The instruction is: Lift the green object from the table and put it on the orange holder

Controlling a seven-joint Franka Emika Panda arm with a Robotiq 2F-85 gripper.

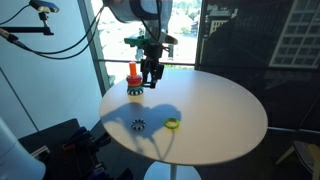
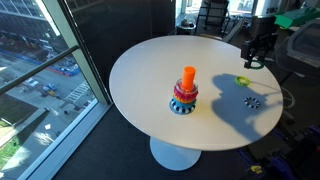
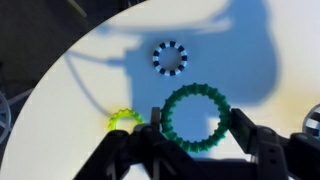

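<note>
One pincer (image 1: 151, 80) high above table (image 1: 225, 115), vertical, clasping green object (image 3: 198, 90).

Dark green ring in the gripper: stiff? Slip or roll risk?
Probably stiff: the dark green ring looks truly round while pinched by the gripper. Likely light: thin and open-centred. Its bumpy rim should aid grip; set on edge, it might roll.

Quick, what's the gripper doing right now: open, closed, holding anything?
The gripper is closed on the green object, holding it above the table.
</note>
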